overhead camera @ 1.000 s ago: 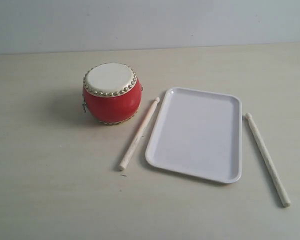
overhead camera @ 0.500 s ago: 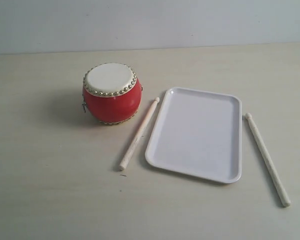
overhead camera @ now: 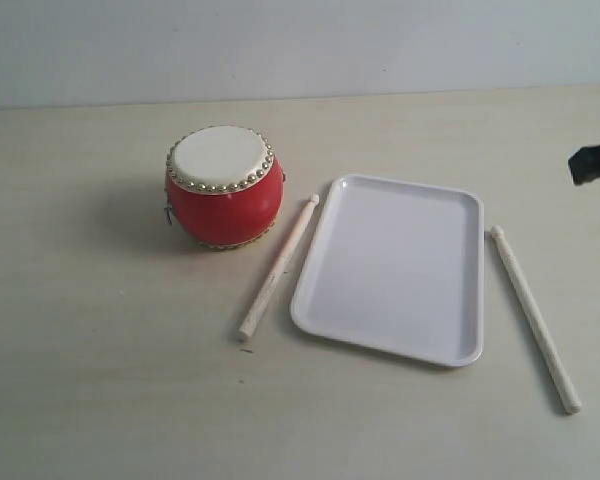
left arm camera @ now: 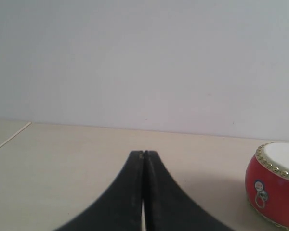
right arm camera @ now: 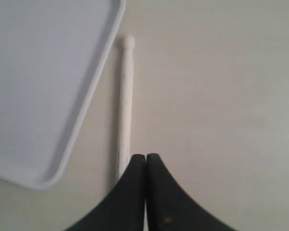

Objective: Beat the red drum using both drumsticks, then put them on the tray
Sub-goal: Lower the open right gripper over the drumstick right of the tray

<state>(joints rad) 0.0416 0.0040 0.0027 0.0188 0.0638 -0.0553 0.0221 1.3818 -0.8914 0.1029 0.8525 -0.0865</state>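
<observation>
The red drum (overhead camera: pixel 223 187) stands upright at the left of the table, its cream skin facing up. One drumstick (overhead camera: pixel 278 267) lies between the drum and the white tray (overhead camera: pixel 394 265). The other drumstick (overhead camera: pixel 535 318) lies on the table to the right of the tray. My right gripper (overhead camera: pixel 598 172) enters at the right edge, above the table; in its wrist view the right gripper (right arm camera: pixel 145 156) is shut and empty, with that drumstick (right arm camera: pixel 125 101) and the tray (right arm camera: pixel 94 86) below it. My left gripper (left arm camera: pixel 144 153) is shut and empty, with the drum (left arm camera: pixel 275 190) off to one side.
Everything rests on a pale wooden table (overhead camera: pixel 100 360). A plain light wall (overhead camera: pixel 280 45) runs along the table's far edge.
My right gripper has come into the exterior view at the right edge. The drum, tray and both drumsticks have not moved.
</observation>
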